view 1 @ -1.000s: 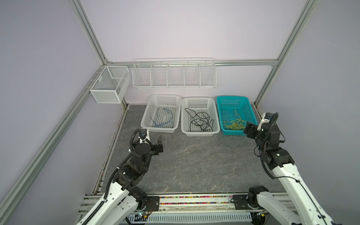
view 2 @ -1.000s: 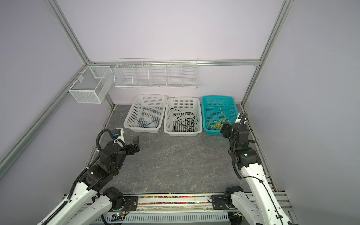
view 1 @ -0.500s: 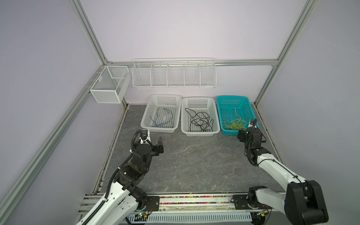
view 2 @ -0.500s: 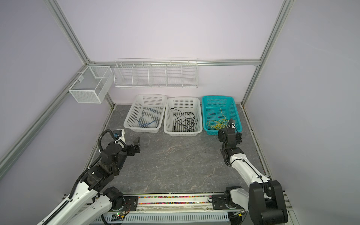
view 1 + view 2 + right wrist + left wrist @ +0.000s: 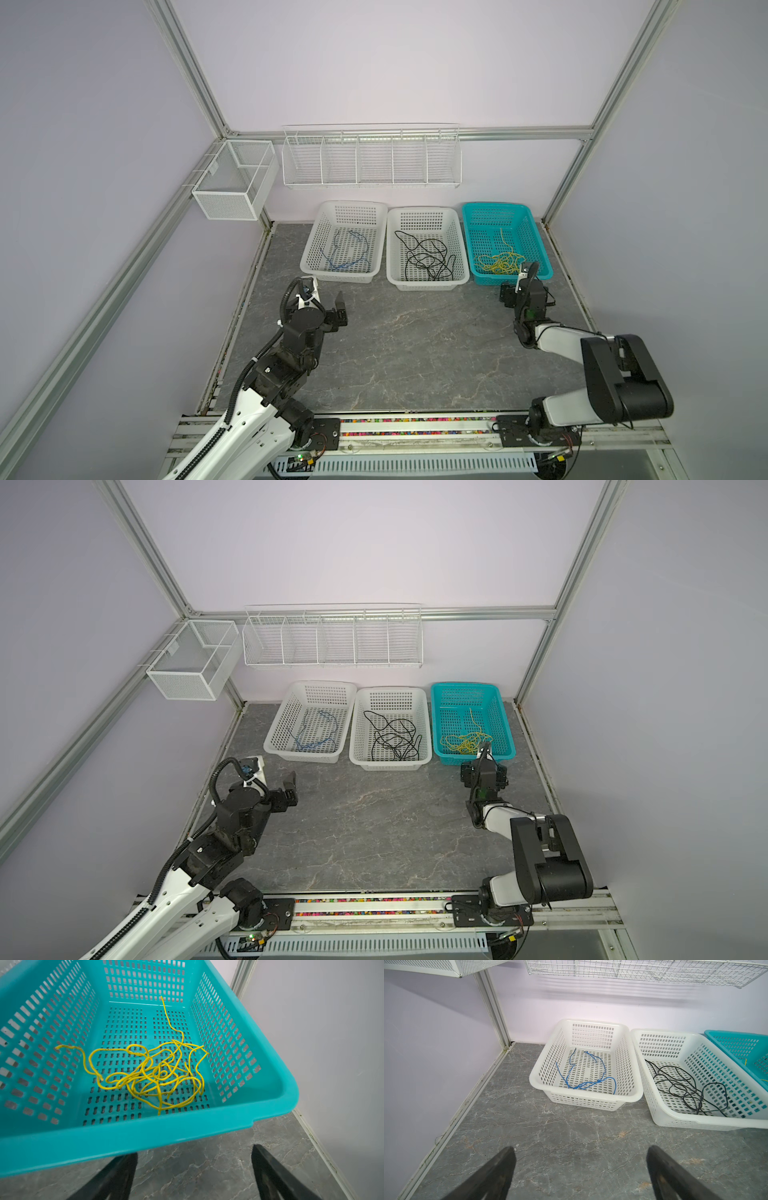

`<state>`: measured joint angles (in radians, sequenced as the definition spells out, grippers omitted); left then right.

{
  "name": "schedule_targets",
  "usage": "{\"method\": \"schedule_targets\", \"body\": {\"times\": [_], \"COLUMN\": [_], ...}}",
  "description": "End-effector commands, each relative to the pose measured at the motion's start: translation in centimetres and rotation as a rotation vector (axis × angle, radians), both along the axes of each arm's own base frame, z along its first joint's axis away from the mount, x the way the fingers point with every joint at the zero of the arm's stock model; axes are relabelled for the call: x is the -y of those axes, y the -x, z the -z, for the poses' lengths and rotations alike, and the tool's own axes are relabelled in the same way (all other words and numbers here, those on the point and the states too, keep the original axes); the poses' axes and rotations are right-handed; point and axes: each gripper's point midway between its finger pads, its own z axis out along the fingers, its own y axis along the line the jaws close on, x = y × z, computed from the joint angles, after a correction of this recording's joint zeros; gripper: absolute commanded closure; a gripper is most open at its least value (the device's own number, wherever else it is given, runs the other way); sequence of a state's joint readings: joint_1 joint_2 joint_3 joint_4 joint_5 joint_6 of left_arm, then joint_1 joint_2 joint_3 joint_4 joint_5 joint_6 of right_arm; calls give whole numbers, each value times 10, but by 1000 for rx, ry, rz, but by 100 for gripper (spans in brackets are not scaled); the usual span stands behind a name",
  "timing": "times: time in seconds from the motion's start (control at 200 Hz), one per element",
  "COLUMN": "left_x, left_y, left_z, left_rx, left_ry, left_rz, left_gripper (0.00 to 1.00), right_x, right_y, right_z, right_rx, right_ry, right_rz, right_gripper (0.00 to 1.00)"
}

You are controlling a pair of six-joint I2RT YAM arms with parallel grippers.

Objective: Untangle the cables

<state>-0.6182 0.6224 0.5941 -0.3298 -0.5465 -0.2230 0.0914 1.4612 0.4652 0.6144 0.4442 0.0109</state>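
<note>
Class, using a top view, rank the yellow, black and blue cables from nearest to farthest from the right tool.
1. Yellow cable, in the teal basket, right side.
2. Black cable, in the middle white basket.
3. Blue cable, in the left white basket, farthest.

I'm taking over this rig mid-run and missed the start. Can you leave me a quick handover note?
Left hand: open, empty, over the table short of the left white basket.
Right hand: open, empty, just in front of the teal basket.
Cables: blue cable in the left white basket, black cable in the middle white basket, yellow cable in the teal basket.
Done: colours separated, one per basket.
Left: yellow cable is a tangled clump; black cable loops cross; blue cable seems to have a small knot.
</note>
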Motion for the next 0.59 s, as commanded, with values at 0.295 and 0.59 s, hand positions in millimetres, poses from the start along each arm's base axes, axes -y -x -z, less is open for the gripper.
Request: {"method": "schedule_targets", "body": {"times": [0.295,0.59], "left_x": [-16,-53], "left_y": [-4,-35], "left_z": [12,48], "left_rx": [10,-89], "left_ry": [-47,-38], "left_rz": [-104,-282], "left_gripper": [1,1], "right_x": [4,4], "right_y": [-8,-8], "right_z": [-4,-4], "right_rx": [53,53], "right_ry": [-33,-31], "right_rz": [-20,-18], "right_gripper": [12,11]}}
